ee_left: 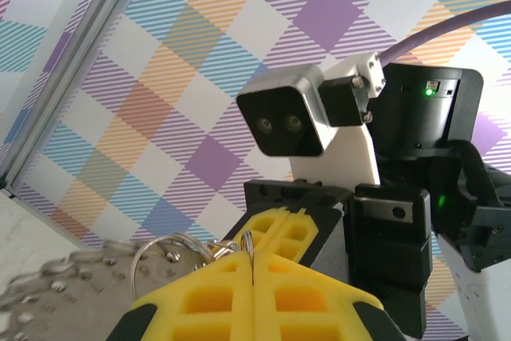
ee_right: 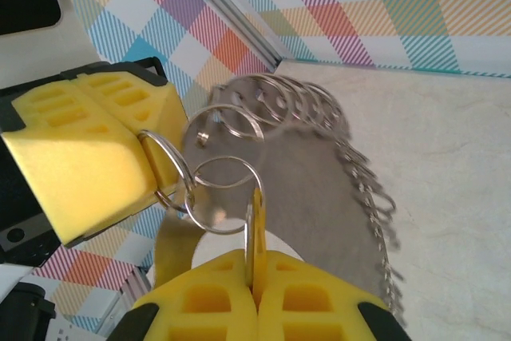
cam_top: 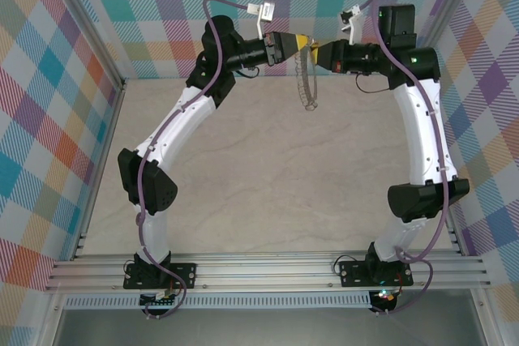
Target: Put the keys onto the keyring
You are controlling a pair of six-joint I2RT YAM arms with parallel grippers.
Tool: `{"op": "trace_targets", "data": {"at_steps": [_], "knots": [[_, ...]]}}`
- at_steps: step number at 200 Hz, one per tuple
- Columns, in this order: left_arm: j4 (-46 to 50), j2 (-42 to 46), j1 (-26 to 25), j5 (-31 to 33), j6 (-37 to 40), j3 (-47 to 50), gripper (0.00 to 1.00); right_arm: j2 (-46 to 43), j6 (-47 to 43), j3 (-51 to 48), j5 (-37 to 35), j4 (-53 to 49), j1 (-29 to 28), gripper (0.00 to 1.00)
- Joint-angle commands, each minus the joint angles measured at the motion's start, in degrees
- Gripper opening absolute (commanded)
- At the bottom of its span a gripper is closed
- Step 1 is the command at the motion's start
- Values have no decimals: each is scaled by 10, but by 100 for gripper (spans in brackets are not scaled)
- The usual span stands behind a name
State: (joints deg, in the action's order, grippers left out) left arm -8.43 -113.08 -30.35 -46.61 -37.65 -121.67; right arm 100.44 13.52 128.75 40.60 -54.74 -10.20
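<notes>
Both arms meet tip to tip high at the back of the table. My left gripper (cam_top: 302, 41) (ee_left: 254, 259) is shut on one small loop (ee_left: 249, 243) of the keyring (cam_top: 306, 79), which hangs as a flat disc below the two grippers. In the right wrist view the keyring (ee_right: 319, 189) is a grey piece rimmed with many small loops. My right gripper (cam_top: 323, 49) (ee_right: 255, 273) is shut on the key (ee_right: 256, 225), whose yellow head stands edge-on between the fingers. A thin loop (ee_right: 227, 193) touches the key's top; I cannot tell whether it passes through the key.
Plaid walls (cam_top: 49, 119) with aluminium rails close in the pale table (cam_top: 268, 176) on three sides. The right arm's wrist camera (ee_left: 283, 121) faces the left gripper at close range. Purple cables (cam_top: 219, 2) loop above both wrists.
</notes>
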Motion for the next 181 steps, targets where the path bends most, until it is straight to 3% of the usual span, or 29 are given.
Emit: {"op": "trace_targets", "data": {"at_steps": [1, 53, 100, 181], "knots": [[-29, 7, 0, -3, 7, -31, 0, -19, 18, -16, 9, 31, 4, 0], [-28, 5, 0, -5, 6, -31, 0, -8, 12, 12, 2, 21, 4, 0], [-2, 3, 0, -21, 27, -38, 0, 33, -20, 105, -17, -49, 5, 0], [167, -10, 0, -61, 150, -108, 0, 50, -65, 142, -28, -110, 5, 0]]}}
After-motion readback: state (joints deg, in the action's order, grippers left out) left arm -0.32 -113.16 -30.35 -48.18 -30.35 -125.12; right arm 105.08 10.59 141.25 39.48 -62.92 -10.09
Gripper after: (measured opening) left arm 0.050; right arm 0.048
